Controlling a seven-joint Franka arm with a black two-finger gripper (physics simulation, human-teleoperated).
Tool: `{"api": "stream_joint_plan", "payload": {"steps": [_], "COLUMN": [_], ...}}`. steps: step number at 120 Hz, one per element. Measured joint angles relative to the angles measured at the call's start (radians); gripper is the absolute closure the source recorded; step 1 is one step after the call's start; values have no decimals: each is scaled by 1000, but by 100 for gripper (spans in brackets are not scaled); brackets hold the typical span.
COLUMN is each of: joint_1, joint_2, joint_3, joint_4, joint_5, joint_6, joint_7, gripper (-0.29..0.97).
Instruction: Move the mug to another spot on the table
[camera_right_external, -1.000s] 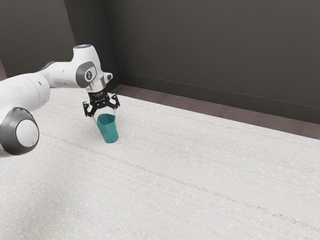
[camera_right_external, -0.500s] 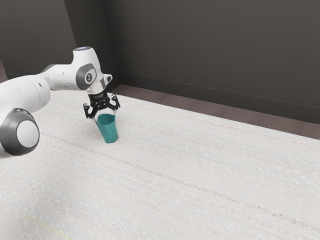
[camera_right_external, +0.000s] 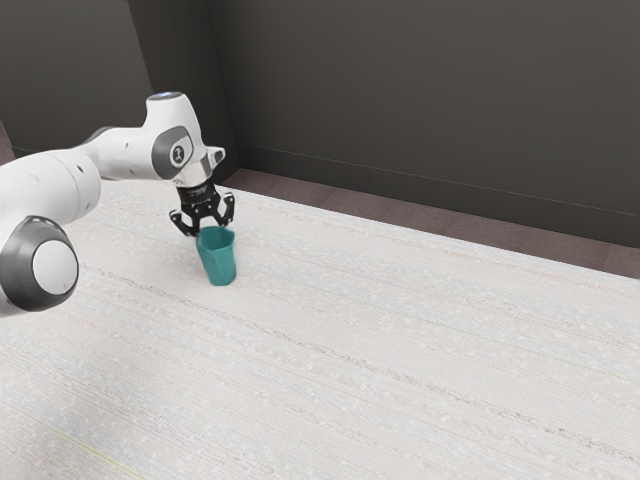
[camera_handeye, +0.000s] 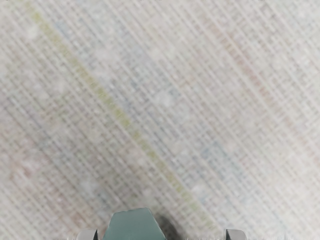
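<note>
Exterior view first: teal, faceted, tapering mug (camera_right_external: 217, 257) upright on the pale wood-grain table (camera_right_external: 400, 340), toward the exterior view's left and near the far edge. Directly over its rim, black two-finger gripper (camera_right_external: 205, 226) of the white arm (camera_right_external: 60, 180), pointed straight down and set low at the rim side nearer the arm. Likely placed so for a pinch on the mug's wall rather than a grasp across the wide body. Jaws partly apart, not clamped. Wrist view: mug (camera_handeye: 132, 226) just under the hand, close to one grey fingertip (camera_handeye: 87, 234), with bare table between it and the other. Grasp stage, by judgement; mug not yet lifted from its spot. Next, presumably: close on the wall, check for a firm hold, then raise gently and carry toward open table on the exterior view's right, keeping the mug from tipping.
</note>
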Motion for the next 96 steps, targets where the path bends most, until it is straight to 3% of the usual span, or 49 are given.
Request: {"api": "stream_joint_plan", "payload": {"steps": [35, 65, 83, 96], "joint_1": [-2, -1, -1, 1], "joint_2": [-25, -113, -195, -298], "joint_3": [3, 8, 8, 12], "joint_4": [-9, -73, -167, -304], "joint_5": [1, 3, 0, -47], "joint_6": [0, -1, -1, 7], "joint_7": [7, 9, 7, 2], "gripper": [57, 62, 62, 63]}}
